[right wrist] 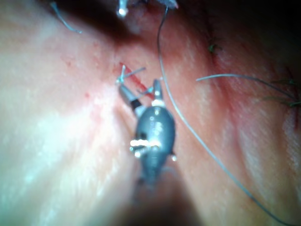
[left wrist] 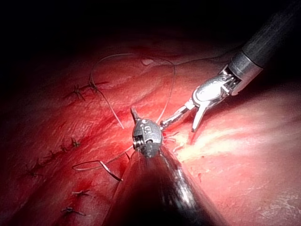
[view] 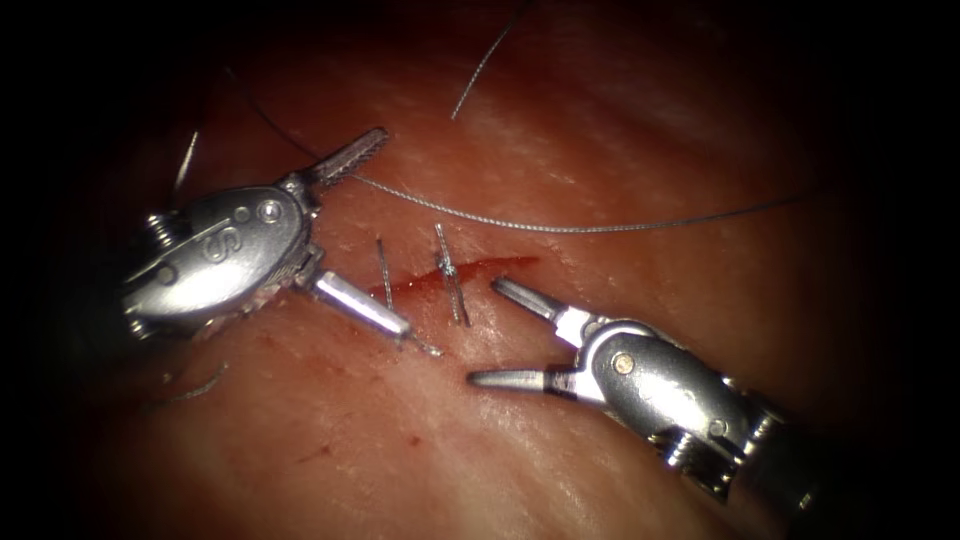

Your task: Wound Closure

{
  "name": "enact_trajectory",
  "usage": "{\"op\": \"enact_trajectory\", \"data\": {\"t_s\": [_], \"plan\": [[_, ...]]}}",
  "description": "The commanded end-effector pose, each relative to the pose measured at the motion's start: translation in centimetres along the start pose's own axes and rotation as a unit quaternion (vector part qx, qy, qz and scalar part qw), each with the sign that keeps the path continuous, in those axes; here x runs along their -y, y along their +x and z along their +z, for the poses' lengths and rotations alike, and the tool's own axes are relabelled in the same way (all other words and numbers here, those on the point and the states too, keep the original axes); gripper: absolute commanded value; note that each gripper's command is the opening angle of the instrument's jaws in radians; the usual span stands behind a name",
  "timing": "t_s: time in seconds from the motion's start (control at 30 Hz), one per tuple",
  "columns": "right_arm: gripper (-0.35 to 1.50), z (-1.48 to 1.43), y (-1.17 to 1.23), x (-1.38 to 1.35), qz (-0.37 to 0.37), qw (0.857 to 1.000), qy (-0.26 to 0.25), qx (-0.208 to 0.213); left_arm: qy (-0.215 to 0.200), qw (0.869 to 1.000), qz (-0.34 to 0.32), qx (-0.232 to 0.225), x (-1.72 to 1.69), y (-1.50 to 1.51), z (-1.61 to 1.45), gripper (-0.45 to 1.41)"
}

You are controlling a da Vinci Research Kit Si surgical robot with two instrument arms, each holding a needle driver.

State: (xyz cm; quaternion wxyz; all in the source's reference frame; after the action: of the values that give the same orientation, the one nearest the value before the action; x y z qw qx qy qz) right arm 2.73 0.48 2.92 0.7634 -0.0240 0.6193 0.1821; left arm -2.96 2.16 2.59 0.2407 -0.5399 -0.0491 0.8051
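The cut (view: 480, 270) in the tissue (view: 600, 140) shows as a short red line with red fluid in it. Two stitches (view: 450, 275) cross it. My left tool (view: 392, 230) lies on the left side with its jaws spread wide, one up by the thread (view: 560, 229), one flat beside the left stitch, holding nothing. The left stitch's cut thread end pokes out past the lower jaw's tip. On the right side of the cut, my right tool (view: 485, 332) is open and holds nothing; its own view shows the right tool (right wrist: 140, 89) close to a stitch (right wrist: 124, 75).
The long thread arcs over the tissue behind the cut, from the far left to the far right. A loose thread piece lies in front of my left tool. Several older stitches (left wrist: 77, 92) line the tissue in the left wrist view.
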Motion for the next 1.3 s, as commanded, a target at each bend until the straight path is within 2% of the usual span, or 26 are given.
{"op": "enact_trajectory", "data": {"t_s": [0.03, 0.1, 0.2, 0.43, 0.87, 0.93, 1.07, 1.3], "plan": [[1.43, 0.07, -0.02, -0.03, 0.002, 1.000, 0.000, -0.002, 0.009, 1.000, 0.005, 0.014, 0.10, -0.06, 0.09, 1.01], [1.43, 0.07, -0.02, -0.02, 0.002, 1.000, -0.001, -0.003, 0.024, 0.999, 0.014, 0.044, 0.24, -0.17, 0.12, 1.01], [1.43, 0.07, -0.03, -0.01, 0.001, 1.000, -0.001, -0.004, 0.040, 0.997, 0.018, 0.061, 0.38, -0.32, 0.12, 1.01], [1.41, 0.06, -0.02, -0.01, 0.005, 1.000, -0.001, -0.005, 0.060, 0.995, 0.019, 0.073, 0.52, -0.43, 0.14, 0.99], [1.41, 0.04, 0.01, 0.02, 0.008, 1.000, -0.001, -0.005, 0.062, 0.995, 0.027, 0.072, 0.58, -0.62, 0.55, 0.89], [1.41, 0.04, 0.02, 0.02, 0.008, 1.000, -0.001, -0.005, 0.059, 0.995, 0.028, 0.074, 0.58, -0.66, 0.61, 0.86], [1.40, 0.03, 0.03, 0.05, 0.008, 1.000, 0.000, -0.005, 0.057, 0.994, 0.031, 0.086, 0.64, -0.77, 0.79, 0.66], [1.40, 0.02, 0.05, 0.07, 0.011, 1.000, 0.000, -0.005, 0.058, 0.993, 0.035, 0.095, 0.89, -0.98, 0.92, 0.54]]}}
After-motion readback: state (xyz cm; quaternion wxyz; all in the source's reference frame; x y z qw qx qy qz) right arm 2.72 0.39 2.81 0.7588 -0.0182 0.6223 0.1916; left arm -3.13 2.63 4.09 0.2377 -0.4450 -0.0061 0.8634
